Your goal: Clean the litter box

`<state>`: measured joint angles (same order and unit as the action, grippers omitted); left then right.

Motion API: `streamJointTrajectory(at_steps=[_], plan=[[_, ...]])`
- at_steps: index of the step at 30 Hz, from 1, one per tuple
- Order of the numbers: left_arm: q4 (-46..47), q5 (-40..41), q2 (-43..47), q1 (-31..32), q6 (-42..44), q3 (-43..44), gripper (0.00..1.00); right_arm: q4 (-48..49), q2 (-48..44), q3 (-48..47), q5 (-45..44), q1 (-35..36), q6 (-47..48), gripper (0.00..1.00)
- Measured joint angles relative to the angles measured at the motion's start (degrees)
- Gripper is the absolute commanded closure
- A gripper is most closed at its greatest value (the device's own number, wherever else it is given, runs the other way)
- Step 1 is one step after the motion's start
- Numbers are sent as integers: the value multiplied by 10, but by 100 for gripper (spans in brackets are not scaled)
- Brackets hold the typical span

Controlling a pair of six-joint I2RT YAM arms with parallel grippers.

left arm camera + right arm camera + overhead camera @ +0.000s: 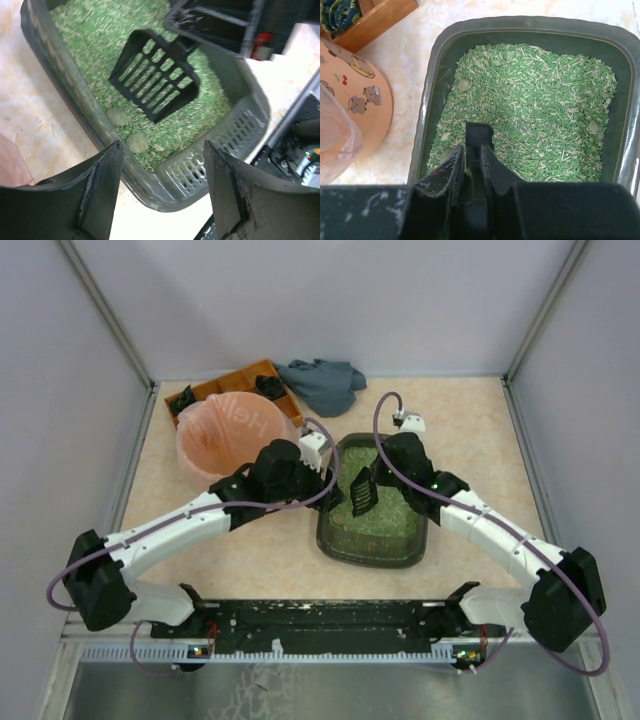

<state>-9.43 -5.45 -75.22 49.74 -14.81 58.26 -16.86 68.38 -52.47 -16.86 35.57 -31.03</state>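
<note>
- The litter box (372, 540), a dark grey-green rectangular tray with rounded corners, sits on the table (460, 430) near its middle, between the two arms. A layer of pale green granules (545, 110) covers its floor.
- The right gripper (474, 150) is clamped on the handle of a black slotted litter scoop (155, 82). The scoop's blade is tilted down, held above the granules.
- The left gripper (162, 145) has its fingers (100, 200) spread apart and holds nothing. It hangs over the middle of the litter box's left edge, beside the scoop's blade.
- Two rounded, granule-coated clumps (137, 142) lie close to the box wall.
- A round pink-bagged bin (235, 435) stands left of the litter box, near it. Its side carries small cartoon bear prints (370, 92). The bag has pale lettering that may read "Hello", but it is too faint to be sure.
- Behind the bin is an orange compartmented tray (235, 385), and a crumpled grey cloth (322, 383) lies just beside the tray.
</note>
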Motion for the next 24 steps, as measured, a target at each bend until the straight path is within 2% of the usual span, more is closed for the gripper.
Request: streamJointTrajectory(at_steps=[6,10,17,24], plan=[[-59,51,-92,0,-34,39,32,19,9,11,-1,0,-26,100],[-90,71,-130,0,-49,45,37,23,19,11,-5,0,-29,100],[-101,65,-153,0,-59,45,51,31,30,11,-4,0,-37,100],[-90,44,-156,0,-58,31,65,103,31,67,28,-2,-76,100]])
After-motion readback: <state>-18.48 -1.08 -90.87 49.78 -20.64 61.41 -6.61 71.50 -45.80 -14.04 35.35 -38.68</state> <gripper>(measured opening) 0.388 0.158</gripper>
